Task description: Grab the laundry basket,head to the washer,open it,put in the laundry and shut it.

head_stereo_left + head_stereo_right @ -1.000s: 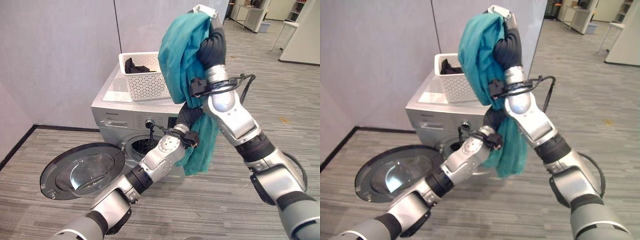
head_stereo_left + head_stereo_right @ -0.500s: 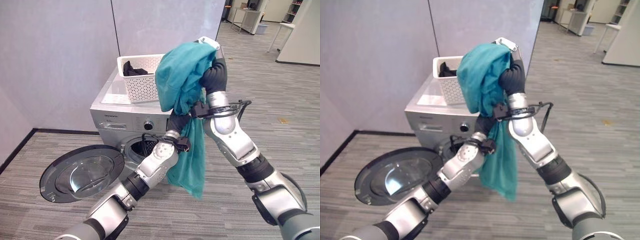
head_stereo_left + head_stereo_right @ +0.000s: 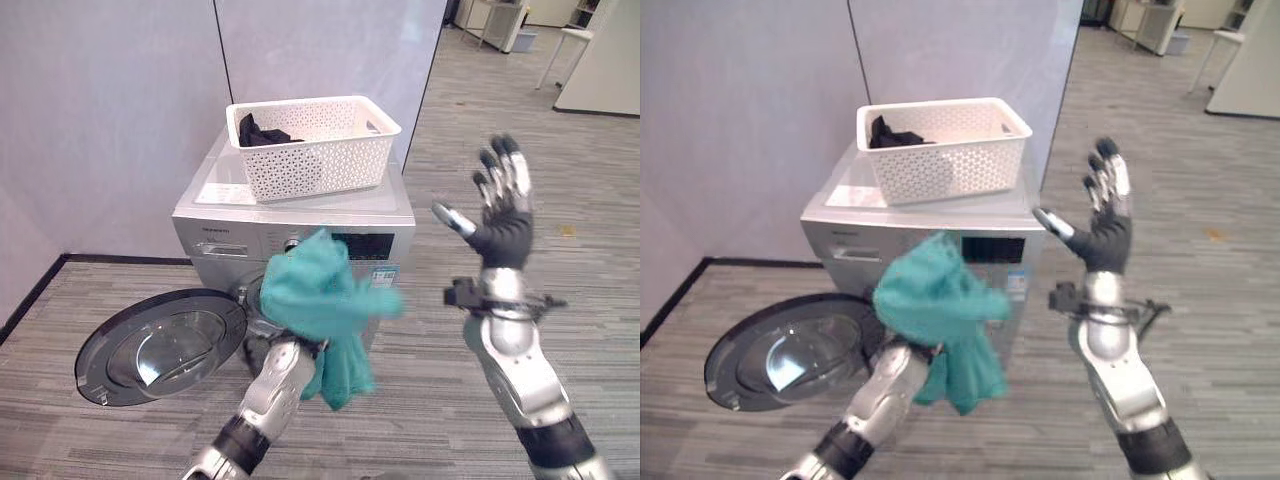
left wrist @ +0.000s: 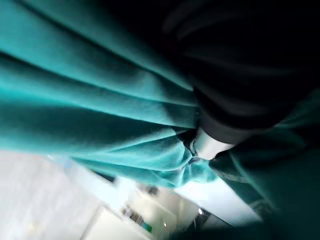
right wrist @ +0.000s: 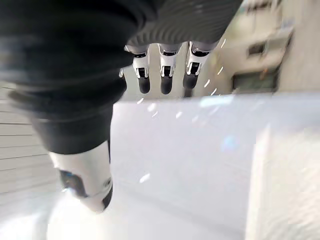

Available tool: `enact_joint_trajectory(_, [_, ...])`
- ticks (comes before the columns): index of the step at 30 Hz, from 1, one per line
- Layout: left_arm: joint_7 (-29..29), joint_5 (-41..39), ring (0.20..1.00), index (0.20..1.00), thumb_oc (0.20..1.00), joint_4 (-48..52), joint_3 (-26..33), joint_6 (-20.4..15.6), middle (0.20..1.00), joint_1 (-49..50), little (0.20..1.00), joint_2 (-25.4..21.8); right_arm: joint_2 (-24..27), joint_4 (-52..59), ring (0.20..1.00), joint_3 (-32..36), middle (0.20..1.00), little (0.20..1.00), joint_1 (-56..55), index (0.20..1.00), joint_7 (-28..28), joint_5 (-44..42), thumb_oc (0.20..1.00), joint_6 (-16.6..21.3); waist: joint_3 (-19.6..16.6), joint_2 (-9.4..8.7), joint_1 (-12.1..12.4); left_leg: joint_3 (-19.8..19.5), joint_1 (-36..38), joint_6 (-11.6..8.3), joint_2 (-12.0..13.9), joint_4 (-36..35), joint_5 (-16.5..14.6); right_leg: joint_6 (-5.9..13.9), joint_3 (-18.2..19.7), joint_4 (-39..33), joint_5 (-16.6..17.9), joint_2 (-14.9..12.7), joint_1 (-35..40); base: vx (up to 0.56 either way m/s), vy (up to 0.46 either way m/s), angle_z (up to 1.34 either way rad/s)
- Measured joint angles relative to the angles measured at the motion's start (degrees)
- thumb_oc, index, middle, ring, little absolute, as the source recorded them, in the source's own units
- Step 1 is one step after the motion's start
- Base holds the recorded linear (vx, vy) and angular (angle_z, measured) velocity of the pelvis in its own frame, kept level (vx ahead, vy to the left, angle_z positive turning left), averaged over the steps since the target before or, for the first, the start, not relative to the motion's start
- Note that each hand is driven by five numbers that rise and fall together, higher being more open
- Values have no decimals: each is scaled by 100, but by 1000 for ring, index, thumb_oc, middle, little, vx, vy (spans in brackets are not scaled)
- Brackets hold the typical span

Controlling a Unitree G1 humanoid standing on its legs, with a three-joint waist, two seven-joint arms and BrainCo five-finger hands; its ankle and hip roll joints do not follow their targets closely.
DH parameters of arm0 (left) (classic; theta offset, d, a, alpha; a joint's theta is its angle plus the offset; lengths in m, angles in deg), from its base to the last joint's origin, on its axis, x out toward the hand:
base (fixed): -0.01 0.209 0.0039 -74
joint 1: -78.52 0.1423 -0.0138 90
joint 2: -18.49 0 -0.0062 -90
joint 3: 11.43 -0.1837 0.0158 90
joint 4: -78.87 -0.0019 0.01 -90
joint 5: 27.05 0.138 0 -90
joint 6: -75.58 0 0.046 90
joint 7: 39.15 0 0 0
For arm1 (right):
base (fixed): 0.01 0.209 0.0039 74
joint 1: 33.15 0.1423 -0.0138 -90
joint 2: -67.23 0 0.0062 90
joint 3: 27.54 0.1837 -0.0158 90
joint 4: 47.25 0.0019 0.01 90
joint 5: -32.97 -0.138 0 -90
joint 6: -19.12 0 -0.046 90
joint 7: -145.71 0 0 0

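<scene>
Loading step: the left hand [image 4: 210, 142], fingers buried in the teal cloth [image 3: 318, 300] (grip unreadable), must feed it into the washer [image 3: 290, 225]; right hand [image 3: 500, 215] splayed empty.

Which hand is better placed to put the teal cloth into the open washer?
The left hand, probably. The teal cloth is draped over it, just in front of the washer with its door swung open. The right hand is raised, fingers spread and empty, off to the side.

teal cloth [image 3: 318, 295], white perforated basket [image 3: 312, 143] — dark garment [image 3: 262, 130] inside, silver-grey washer [image 3: 240, 225], grey striped floor [image 3: 420, 400]
</scene>
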Motion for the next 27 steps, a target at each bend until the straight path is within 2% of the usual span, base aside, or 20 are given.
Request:
enact_joint_trajectory(3, [-106,-1,200,200,200,23,46,7,200,352,200,-13,-189,47,1000,234,1000,1000,-595,1000,8,39,1000,52,52,7,15,-17,-1,-4,-12,-32,-2,3,-8,-1,-15,-4,-4,-2,2,2])
enact_joint_trajectory(8, [-228,-1,200,200,200,15,94,46,200,436,200,-8,-265,44,1000,464,1000,1000,-963,1000,-48,179,1000,69,178,105,-14,-2,-127,-25,-23,-98,39,9,-9,0,-9,-6,-192,-54,21,-1])
enact_joint_trajectory(11, [-235,-5,200,200,200,17,107,19,200,448,200,26,-302,-49,1000,497,1000,1000,-1020,1000,-96,224,1000,73,425,152,-38,87,-288,0,-11,-76,75,-1,17,42,42,-24,-415,-105,66,-10])
enact_joint_trajectory(12, [-230,-17,200,200,200,12,103,24,200,436,200,31,-312,-170,1000,481,1000,1000,-995,1000,-170,220,1000,55,519,238,-59,128,-433,6,-22,-88,78,11,60,26,89,-37,-554,-81,78,-20])
enact_joint_trajectory(14, [-205,-130,200,200,200,11,118,-9,200,405,200,38,-345,-221,1000,476,1000,1000,-979,1000,-218,220,1000,44,670,191,-125,235,-548,-5,-27,-87,70,21,154,45,130,-70,-776,-81,50,-22])
enact_joint_trajectory(15, [-195,-165,200,200,200,4,144,-32,200,346,200,29,-364,-224,1000,470,1000,1000,-926,1000,-262,220,1000,44,731,235,-99,280,-588,21,-34,-95,87,40,220,48,159,-68,-810,-184,63,-25])
enact_joint_trajectory(16, [-128,-173,200,200,200,-8,148,-61,200,203,200,53,-448,-280,1000,478,1000,1000,-863,1000,-344,219,1000,52,934,163,-201,322,-708,66,-51,-46,117,55,256,123,203,-102,-1007,-226,77,-26])
enact_joint_trajectory(20, [211,-173,200,200,200,-315,250,-302,200,-624,200,106,-712,-560,1000,230,1000,1000,-331,1000,-795,221,1000,77,1360,15,-181,565,-1108,120,-69,35,138,114,515,288,279,-169,-1577,-154,22,-27])
enact_joint_trajectory(24, [660,-178,200,200,200,-783,633,-656,200,-1524,200,326,-1006,-1352,1000,9,1000,1000,364,1000,-1328,219,1000,162,1821,-163,-146,566,-1494,164,-43,136,165,113,524,330,350,-162,-1946,-126,-30,-2])
enact_joint_trajectory(25, [875,-189,200,200,200,-1220,992,-823,200,-2093,200,603,-1142,-1719,1000,-17,1000,1000,749,1000,-1566,208,1000,225,1873,-171,-88,533,-1895,165,10,279,166,107,516,448,354,-144,-2328,-162,-59,1])
enact_joint_trajectory(27, [1086,-218,200,200,200,-1612,1127,-875,200,-2958,200,693,-1229,-1906,1000,-114,1000,1000,1286,1000,-1714,205,1000,223,2354,-207,-13,442,-2172,233,49,429,212,99,471,633,376,-137,-2580,-154,-46,12])
